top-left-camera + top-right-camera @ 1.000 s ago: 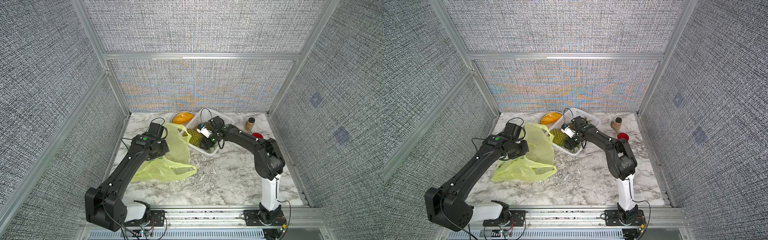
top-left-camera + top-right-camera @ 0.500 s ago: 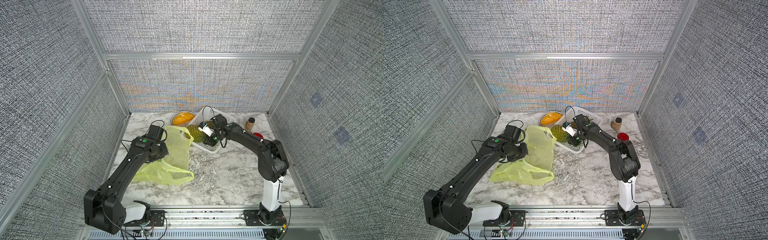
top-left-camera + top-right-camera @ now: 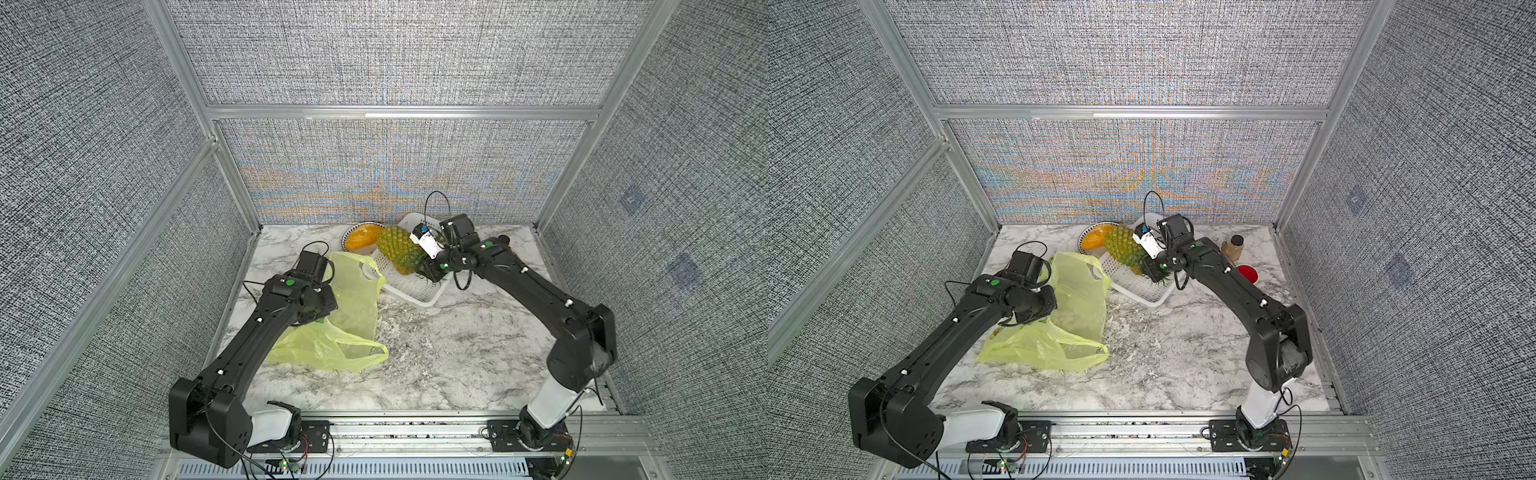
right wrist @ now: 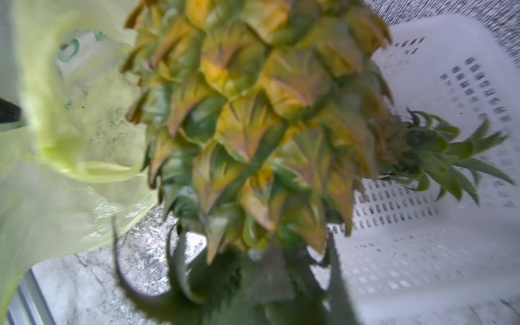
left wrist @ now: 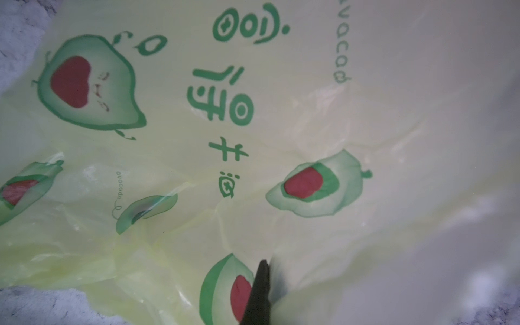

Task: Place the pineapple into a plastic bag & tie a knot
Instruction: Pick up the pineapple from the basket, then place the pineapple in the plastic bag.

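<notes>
**Pineapple held by its crown beside the gripped bag**

Left of centre in both top views, the bag (image 3: pixel 353 307) lies on the marble table (image 3: pixel 436 365). It is yellow-green and printed with avocados. Its near part sprawls flat, with one handle loop (image 3: pixel 374 353) pointing to the lower right. Its far part stands up, with the other handle loop (image 3: pixel 368 266) at the top.

The left gripper (image 5: pixel 266 270) is closed on a fold of the bag. In the left wrist view one dark finger (image 5: pixel 260 292) shows, with film draped against it.

Beyond, at the frame's centre, the pineapple (image 3: pixel 397 249) hangs tilted over the left end of the white basket (image 3: pixel 415 293). It is outside the bag and just beside the bag's upper loop. Its long axis runs from lower right to upper left. The crown points to the lower right, into the right gripper (image 3: pixel 432 272), and the blunt base points to the upper left, toward the back wall. The right gripper holds the crown end. Leaves hide its fingers, so how narrowly they stand cannot be told.

Farthest back, a plate (image 3: pixel 347 239) with an orange fruit (image 3: pixel 365 239) sits behind the pineapple's base. A bottle (image 3: pixel 1232 246) and a red dish (image 3: pixel 1248 272) stand to the right of the right arm.
</notes>
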